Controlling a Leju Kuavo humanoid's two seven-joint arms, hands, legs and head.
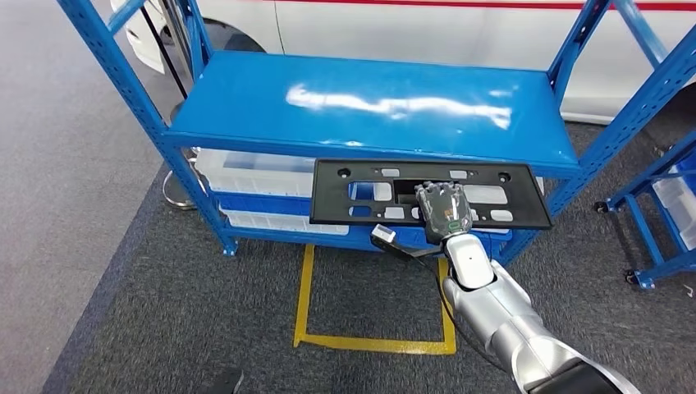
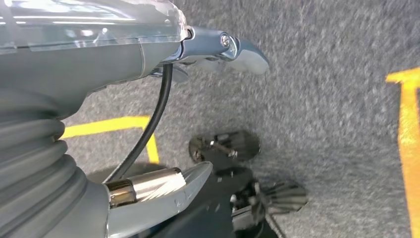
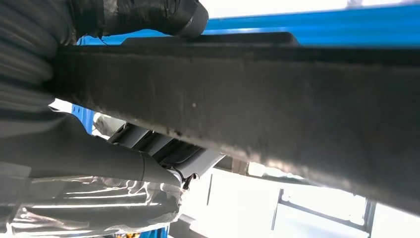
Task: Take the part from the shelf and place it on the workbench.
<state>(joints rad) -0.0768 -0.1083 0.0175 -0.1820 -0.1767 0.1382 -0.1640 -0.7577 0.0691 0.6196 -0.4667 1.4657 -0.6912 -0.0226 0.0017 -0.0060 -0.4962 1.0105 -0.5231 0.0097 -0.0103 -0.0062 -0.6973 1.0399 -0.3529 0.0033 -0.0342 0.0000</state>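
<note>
From the head view, the right hand (image 1: 444, 211) holds a flat black part (image 1: 427, 194) with many holes in it. The hand grips the part near the middle of its near edge. The part hangs in the air just past the front edge of the blue shelf (image 1: 369, 103), over the lower shelf with the clear bins (image 1: 246, 172). A yellow square (image 1: 373, 341) is taped on the grey floor below.

From the left wrist view, the left hand (image 2: 218, 47) hangs over the grey carpet. Its fingers are apart and it holds nothing.

From the right wrist view, the part (image 3: 247, 109) is very close and dark. A dark thumb (image 3: 143, 163) is on one side of it and the fingers (image 3: 148, 15) are on the other, so the hand pinches it.

The part is long and held at one spot only. I think it could tip or slip out if the arm swings fast. Its end could also bump a shelf post.

I can read no words or labels anywhere.
</note>
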